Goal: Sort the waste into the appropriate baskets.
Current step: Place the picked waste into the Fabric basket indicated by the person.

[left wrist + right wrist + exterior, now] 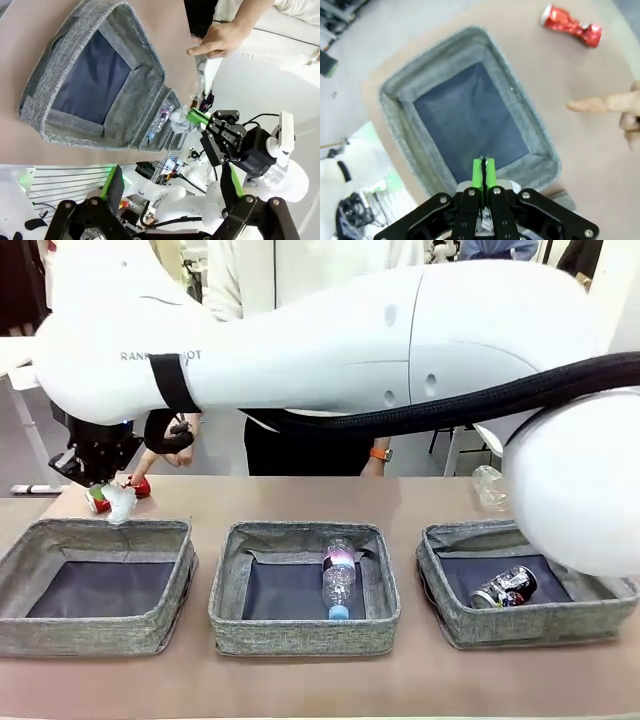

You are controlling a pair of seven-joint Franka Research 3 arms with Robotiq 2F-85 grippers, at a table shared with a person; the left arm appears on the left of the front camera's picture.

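Observation:
My right arm reaches across to the left, and my right gripper [106,483] [484,167] hangs above the back rim of the empty left basket [100,532] [530,110]. It is shut on a crumpled white tissue [121,503] [179,121]. The left wrist view shows that right gripper [194,117] from afar, beyond my left gripper [170,215], which is open and holds nothing. A crushed red can [140,487] [570,25] lies on the table behind the left basket. The clear bottle [338,580] lies in the middle basket [230,590]. The crushed black-silver can [505,587] lies in the right basket [440,600].
A person stands at the far side. Their hand [165,445] [220,40] [605,104] points with one finger near the red can and the left basket. A clear crumpled piece [490,486] lies on the table behind the right basket.

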